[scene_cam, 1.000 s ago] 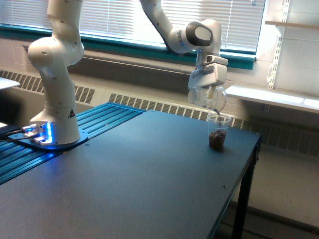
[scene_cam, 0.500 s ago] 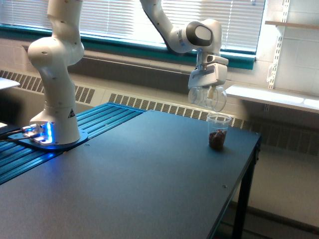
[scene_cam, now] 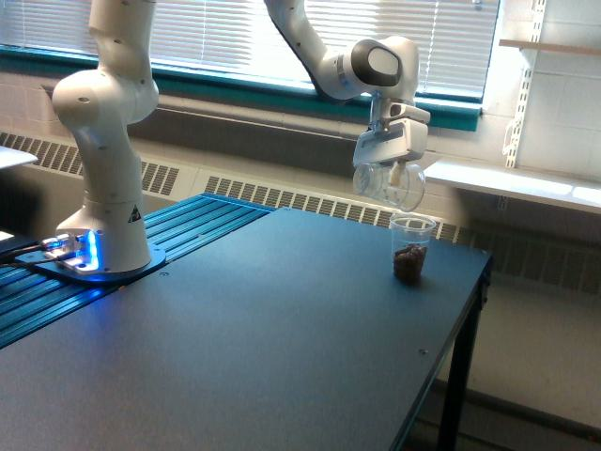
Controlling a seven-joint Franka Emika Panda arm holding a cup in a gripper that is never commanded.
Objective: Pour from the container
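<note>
My gripper (scene_cam: 391,170) is shut on the container (scene_cam: 389,184), a clear, wide, rounded plastic vessel held tipped on its side above the table's far right part. It looks empty; I see no brown bits in it. Just below and slightly toward the exterior view's right stands the smaller tapered clear cup (scene_cam: 410,249), upright on the dark table (scene_cam: 244,348), with brown granular bits at its bottom. The container's mouth hangs a short way above this cup's rim, not touching it.
The arm's white base (scene_cam: 101,225) stands at the exterior view's left on blue ribbed rails (scene_cam: 188,221). The table's right edge (scene_cam: 470,310) drops off close to the cup. A white shelf (scene_cam: 512,183) and a radiator run along the wall behind.
A thin stream from the container into the small cup has stopped. The container has stayed in about the same place. The cup has not moved.
</note>
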